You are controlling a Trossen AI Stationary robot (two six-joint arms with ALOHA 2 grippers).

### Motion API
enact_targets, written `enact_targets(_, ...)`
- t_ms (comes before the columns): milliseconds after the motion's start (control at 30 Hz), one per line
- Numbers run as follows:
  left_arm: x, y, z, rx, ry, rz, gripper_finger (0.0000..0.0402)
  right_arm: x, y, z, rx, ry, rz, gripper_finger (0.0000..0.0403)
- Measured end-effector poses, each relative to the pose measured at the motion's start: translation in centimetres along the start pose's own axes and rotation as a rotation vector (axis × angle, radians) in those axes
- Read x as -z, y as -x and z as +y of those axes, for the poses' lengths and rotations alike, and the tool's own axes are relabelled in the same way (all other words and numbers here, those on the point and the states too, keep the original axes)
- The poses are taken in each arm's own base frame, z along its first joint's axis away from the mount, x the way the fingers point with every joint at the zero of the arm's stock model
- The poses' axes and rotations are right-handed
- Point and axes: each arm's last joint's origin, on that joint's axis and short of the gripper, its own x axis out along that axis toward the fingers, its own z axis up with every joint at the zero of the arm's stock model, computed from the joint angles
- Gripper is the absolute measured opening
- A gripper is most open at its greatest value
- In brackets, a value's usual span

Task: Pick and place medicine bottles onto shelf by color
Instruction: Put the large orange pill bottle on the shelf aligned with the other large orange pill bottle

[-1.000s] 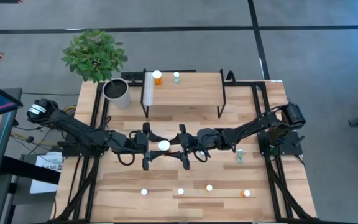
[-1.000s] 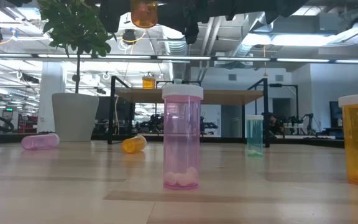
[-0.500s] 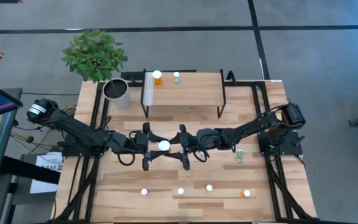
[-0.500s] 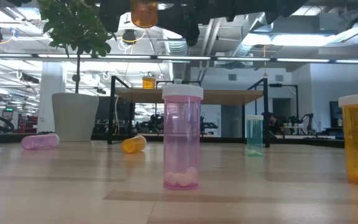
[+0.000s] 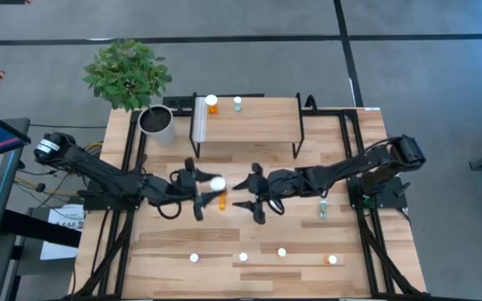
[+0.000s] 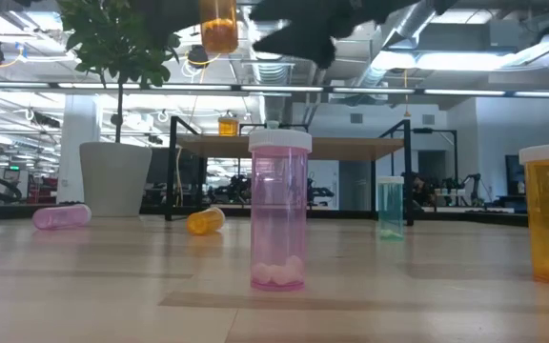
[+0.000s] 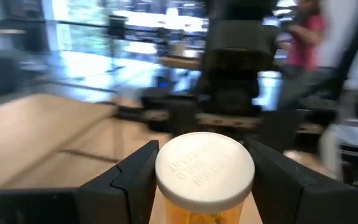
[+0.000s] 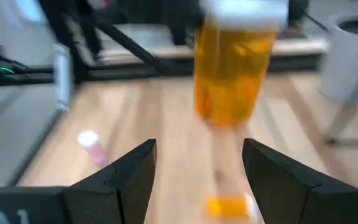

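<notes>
Between my two claws, above mid-table, hangs the orange pill bottle: my left claw is clamped on it just under its white cap, one finger pressed to each side, as the left wrist view shows. My right claw stands just beside the bottle on the side away from my left claw, its fingers spread wide with nothing between them; the right wrist view shows the bottle ahead of these fingers and apart from them. Seen from table height, the bottle hangs well above the wooden tabletop.

Beyond both claws, toward the far edge, stands the shelf; on its plank top sit a small orange bottle and, beside it, a pale teal-green bottle. Left of the shelf, beyond my left claw, stands a white plant pot with a leafy plant.

On the near side of my claws a row of bottles stands on the tabletop: three show only white caps from above, and an orange one ends the row below my right arm. The low view shows a pink bottle upright nearest the camera. Beside my right arm stands another teal-green bottle
</notes>
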Motion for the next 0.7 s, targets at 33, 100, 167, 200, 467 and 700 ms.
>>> enact_targets(33,-0.2,0.1,0.3,-0.052,0.002,-0.011,0.0199,-0.1,0.4,-0.1,0.034,-0.005,0.015,0.0261)
enact_targets(100,-0.5,0.1,1.0,-0.173,-0.012,-0.023,0.0199,-0.4,1.1,-0.4,0.090,-0.005,0.023,0.0261)
enact_targets(167,-0.6,0.0,1.8,-0.290,-0.025,-0.036,0.0199,-0.7,1.7,-0.4,0.126,-0.003,0.023,0.0261)
enact_targets(200,-0.7,-0.2,2.3,-0.342,-0.036,-0.039,0.0199,-0.9,1.8,-0.4,0.129,-0.004,0.018,0.0261)
enact_targets(467,-2.0,-2.6,7.6,-0.571,-0.073,0.009,0.0199,-1.0,2.0,-0.4,0.128,-0.005,0.014,0.0260)
enact_targets(700,-2.4,-3.5,11.9,-0.613,-0.020,0.014,0.0199,-0.9,1.9,-0.4,0.131,-0.004,0.020,0.0260)
